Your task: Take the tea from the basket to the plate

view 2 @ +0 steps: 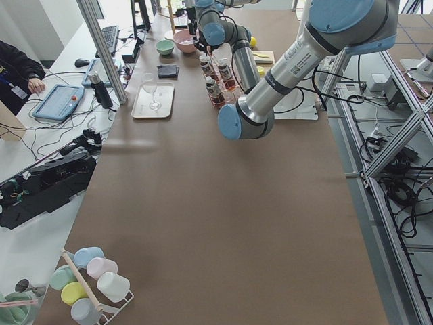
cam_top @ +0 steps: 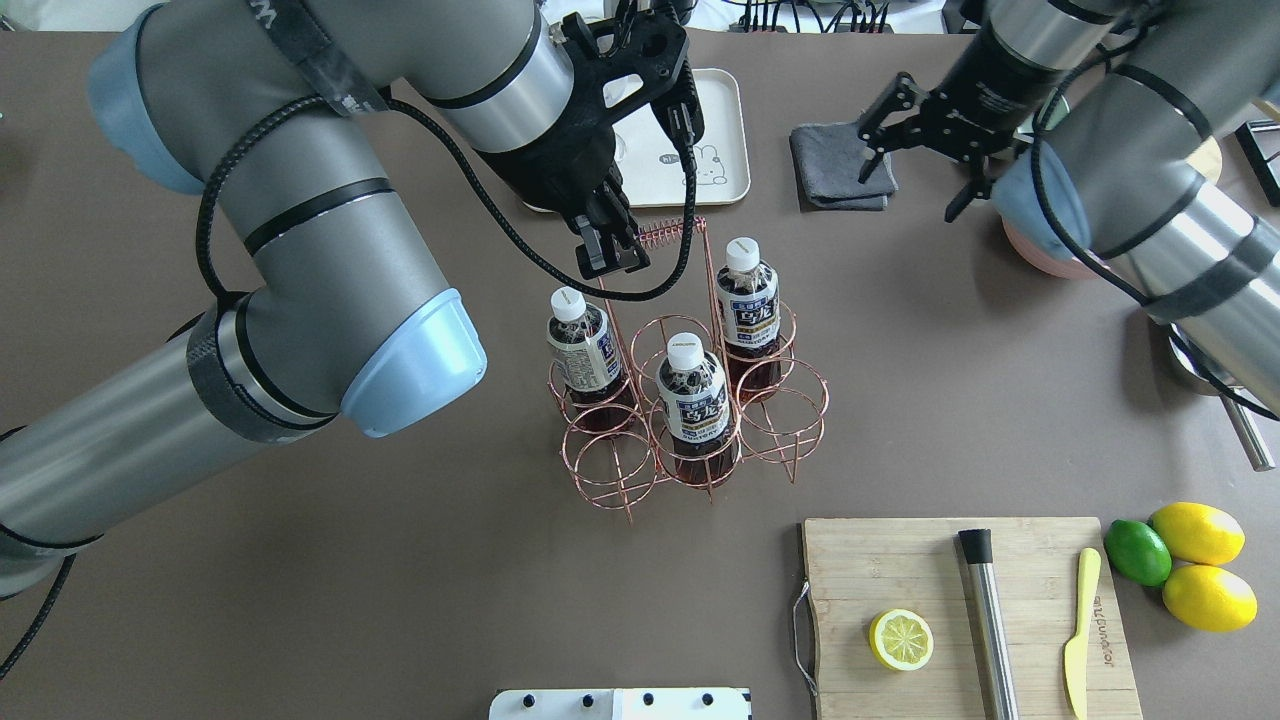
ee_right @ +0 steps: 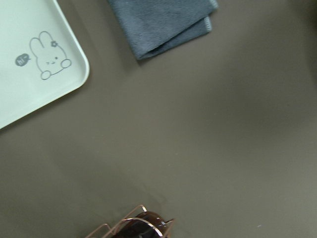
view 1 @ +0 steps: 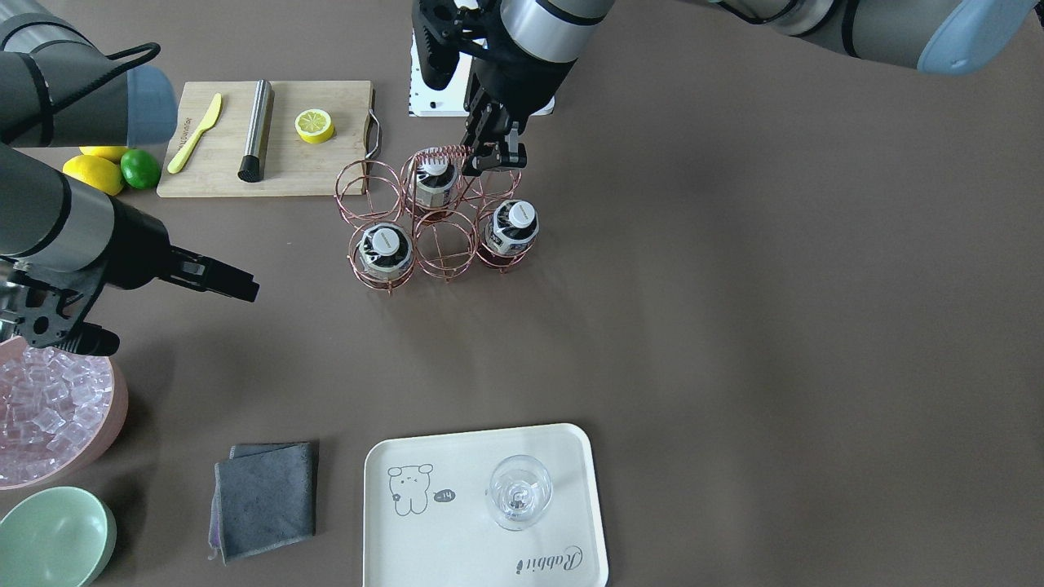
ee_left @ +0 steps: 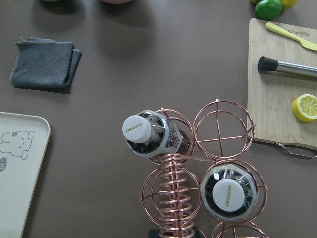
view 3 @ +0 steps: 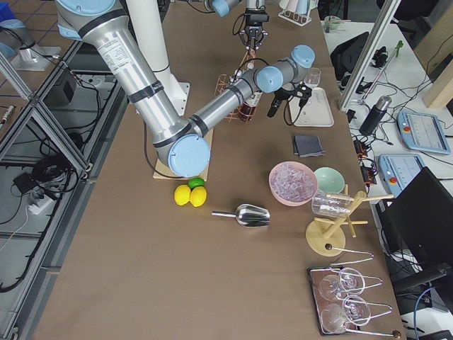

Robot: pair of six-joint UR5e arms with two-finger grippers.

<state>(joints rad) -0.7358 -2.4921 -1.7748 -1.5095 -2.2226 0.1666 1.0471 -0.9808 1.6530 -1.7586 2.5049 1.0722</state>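
Observation:
Three tea bottles (cam_top: 570, 345) (cam_top: 695, 400) (cam_top: 748, 300) stand upright in rings of the copper wire basket (cam_top: 610, 470). They also show in the front view (view 1: 385, 249) (view 1: 435, 183) (view 1: 512, 228). My left gripper (cam_top: 612, 260) (view 1: 493, 159) sits at the end of the basket's coiled handle (ee_left: 173, 198) with its jaws close together around it. My right gripper (cam_top: 910, 190) is open and empty, over the table near the grey cloth. The cream plate (view 1: 457, 546) (cam_top: 725, 120) lies beyond the basket and holds a wine glass (view 1: 519, 492).
A grey cloth (cam_top: 835, 165) lies beside the plate. A cutting board (cam_top: 960, 610) with a lemon half, a steel muddler and a yellow knife is near the robot, with lemons and a lime (cam_top: 1138, 552) next to it. A pink bowl of ice (view 1: 49, 416) and a mint bowl (view 1: 53, 538) stand on the right arm's side.

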